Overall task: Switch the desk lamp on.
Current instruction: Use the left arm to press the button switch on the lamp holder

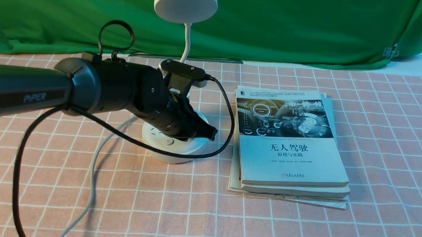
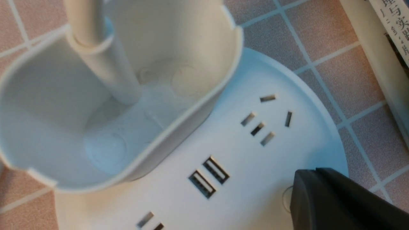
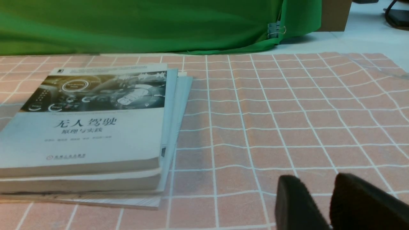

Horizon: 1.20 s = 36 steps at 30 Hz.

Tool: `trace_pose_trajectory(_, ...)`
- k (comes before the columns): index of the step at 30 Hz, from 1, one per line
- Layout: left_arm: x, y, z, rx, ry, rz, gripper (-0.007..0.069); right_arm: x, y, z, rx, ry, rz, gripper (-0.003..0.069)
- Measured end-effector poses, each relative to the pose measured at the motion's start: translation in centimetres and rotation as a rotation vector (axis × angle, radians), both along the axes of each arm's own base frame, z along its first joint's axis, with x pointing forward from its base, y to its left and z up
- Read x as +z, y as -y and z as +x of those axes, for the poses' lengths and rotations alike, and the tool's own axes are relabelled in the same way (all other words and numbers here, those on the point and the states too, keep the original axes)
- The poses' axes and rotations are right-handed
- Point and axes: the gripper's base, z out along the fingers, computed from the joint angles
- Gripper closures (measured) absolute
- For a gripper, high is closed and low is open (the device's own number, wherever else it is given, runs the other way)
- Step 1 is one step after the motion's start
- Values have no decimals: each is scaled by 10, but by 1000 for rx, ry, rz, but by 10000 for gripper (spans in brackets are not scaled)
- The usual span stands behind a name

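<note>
Pink cloth with a white grid (image 1: 281, 228) covers the near part of the counter, and a thin white cord (image 1: 92, 184) runs over its left side. Low in the right wrist view, the right black pincer (image 3: 319, 182) has its fingers a little apart with nothing between them; it seems to have no part in this job.

Farther in, left of the stacked paperback books with pale covers (image 1: 291, 161), stands the white plastic desk lamp on its round socketed base (image 1: 153, 132). One round button with a power mark (image 1: 169, 141) shows on the near left of the base. The left black pincer (image 2: 314, 174), its fingers seemingly pressed together, is over the other, half-hidden round button (image 2: 286, 200). Contact I can't make out.

So the reaching looks done; the press itself can't be confirmed. Beyond, atop the bendy neck, the flat disc head (image 1: 186, 7) shows no clear glow, so I judge lighting it is what's left.
</note>
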Motion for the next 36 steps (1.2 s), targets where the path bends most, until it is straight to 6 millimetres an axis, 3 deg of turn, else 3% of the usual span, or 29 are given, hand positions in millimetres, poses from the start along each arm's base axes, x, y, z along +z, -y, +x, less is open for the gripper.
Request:
trace_pose_trajectory(19, -17, 3, 5, -4, -38, 24, 603, 0, 0, 0, 0, 0, 0, 418)
trace_pose_trajectory(26, -8, 3, 5, -6, -25, 16, 603, 0, 0, 0, 0, 0, 0, 418)
trace_pose_trajectory(32, 14, -9, -20, -17, -74, 30, 603, 0, 0, 0, 0, 0, 0, 418)
trace_pose_trajectory(35, 36, -21, -40, 10, -22, -6, 603, 0, 0, 0, 0, 0, 0, 418)
trace_pose_trajectory(36, 43, -30, -56, 30, -12, -21, 603, 0, 0, 0, 0, 0, 0, 418)
